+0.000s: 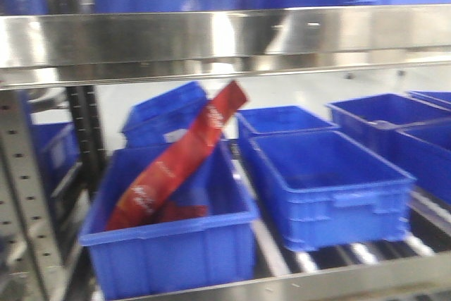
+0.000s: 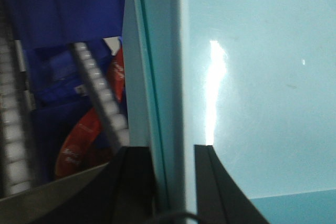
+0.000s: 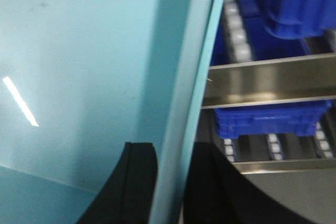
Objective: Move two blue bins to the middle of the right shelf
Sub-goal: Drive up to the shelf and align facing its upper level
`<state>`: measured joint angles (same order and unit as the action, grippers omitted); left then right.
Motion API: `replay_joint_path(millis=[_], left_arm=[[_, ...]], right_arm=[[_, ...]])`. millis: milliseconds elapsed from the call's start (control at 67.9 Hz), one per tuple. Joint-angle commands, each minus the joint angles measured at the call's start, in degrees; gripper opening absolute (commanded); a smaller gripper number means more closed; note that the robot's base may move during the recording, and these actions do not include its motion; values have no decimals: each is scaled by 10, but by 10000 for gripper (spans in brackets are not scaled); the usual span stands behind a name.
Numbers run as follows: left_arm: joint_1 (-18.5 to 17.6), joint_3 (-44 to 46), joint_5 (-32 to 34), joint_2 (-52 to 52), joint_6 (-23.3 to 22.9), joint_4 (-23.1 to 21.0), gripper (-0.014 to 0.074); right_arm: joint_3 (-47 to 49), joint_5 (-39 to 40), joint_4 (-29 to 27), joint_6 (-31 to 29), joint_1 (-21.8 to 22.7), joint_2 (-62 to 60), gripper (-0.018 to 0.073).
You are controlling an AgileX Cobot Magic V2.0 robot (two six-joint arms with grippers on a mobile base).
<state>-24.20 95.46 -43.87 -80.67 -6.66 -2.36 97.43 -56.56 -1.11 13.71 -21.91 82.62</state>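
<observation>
1. in the front view, at the far left edge, one blurred blue bin (image 1: 49,149) sits behind a perforated metal upright (image 1: 25,195); a steel shelf beam (image 1: 211,37) crosses the upper part of the frame.
2. lower left of centre: one blue bin (image 1: 169,244) on the roller shelf (image 1: 366,252) holds one long red packet (image 1: 180,160), which leans up and to the right over the bin's back rim.
3. behind it, one tilted blue bin (image 1: 165,111) stands with its left end lower.
4. centre to right: one empty blue bin (image 1: 331,195) in front, one more blue bin (image 1: 282,119) just behind it, touching or nearly so.
5. right edge: at least three further blue bins, the nearest (image 1: 426,160) cut off by the frame; several more blurred ones sit on the top shelf.
6. left wrist view: the left gripper (image 2: 173,182) shows two dark fingers (image 2: 128,182) with a pale teal panel edge (image 2: 163,77) between them; whether they press on it i cannot tell.
7. right wrist view: the right gripper (image 3: 170,182) likewise has dark fingers (image 3: 136,182) either side of a teal panel edge (image 3: 191,77); contact cannot be told. blue bins on rollers lie at the upper right.
</observation>
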Motion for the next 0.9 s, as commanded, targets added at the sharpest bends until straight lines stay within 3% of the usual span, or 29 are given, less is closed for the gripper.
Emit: replay_joint_path(millis=[0, 884], left_arm=[[-2, 13, 62, 14, 7, -10, -111], [-2, 13, 62, 14, 7, -10, -111]], right_arm=[[9, 34, 11, -10, 2, -11, -153], [9, 34, 11, -10, 2, -11, -153]])
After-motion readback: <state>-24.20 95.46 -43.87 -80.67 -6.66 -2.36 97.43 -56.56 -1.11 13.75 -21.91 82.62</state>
